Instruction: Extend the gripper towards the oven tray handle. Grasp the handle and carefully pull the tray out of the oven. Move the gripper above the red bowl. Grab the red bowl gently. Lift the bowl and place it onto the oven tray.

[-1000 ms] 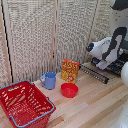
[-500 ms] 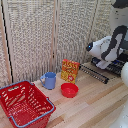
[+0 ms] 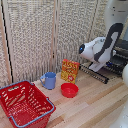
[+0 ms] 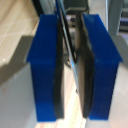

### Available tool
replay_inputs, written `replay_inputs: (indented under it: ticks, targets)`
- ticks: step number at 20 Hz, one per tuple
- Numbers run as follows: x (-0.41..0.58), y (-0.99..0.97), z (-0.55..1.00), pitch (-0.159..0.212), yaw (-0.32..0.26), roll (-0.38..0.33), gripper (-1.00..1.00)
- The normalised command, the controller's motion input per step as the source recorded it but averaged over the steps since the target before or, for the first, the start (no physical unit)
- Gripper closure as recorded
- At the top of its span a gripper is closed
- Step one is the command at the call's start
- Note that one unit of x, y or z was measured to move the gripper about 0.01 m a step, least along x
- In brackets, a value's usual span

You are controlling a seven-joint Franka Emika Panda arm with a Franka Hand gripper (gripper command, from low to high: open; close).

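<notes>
In the wrist view my gripper (image 4: 74,65) has its two blue fingertips (image 4: 45,70) nearly together, with a thin dark wire of the oven tray (image 4: 64,35) pinched between them. In the exterior view the white-and-black arm reaches down at the right. Its gripper (image 3: 96,66) sits on the front edge of the dark wire oven tray (image 3: 99,74), which sticks out of the oven (image 3: 120,56) at the right edge. The red bowl (image 3: 69,90) sits upright on the wooden table, apart from the gripper and toward the exterior view's left of the tray.
An orange cereal box (image 3: 70,70) stands just behind the bowl, between it and the tray's end. A blue mug (image 3: 49,80) is at the box's left. A large red mesh basket (image 3: 25,104) fills the front left. Slatted screens (image 3: 45,35) stand behind the table.
</notes>
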Motion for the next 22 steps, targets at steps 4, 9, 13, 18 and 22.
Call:
replay_inputs:
  ticks: [4,9,13,18,22]
  targets:
    - [0.049,0.51,0.0,0.007,-0.099,-0.042,1.0]
    - [0.23,0.02,-0.01,0.012,-0.001,0.005,-1.0]
    - [0.235,0.0,0.03,0.003,0.0,0.005,-1.0]
    - [0.157,0.06,0.43,-0.012,-0.043,-0.001,-1.0]
    - [0.236,0.03,0.75,0.006,-0.079,0.035,-1.0]
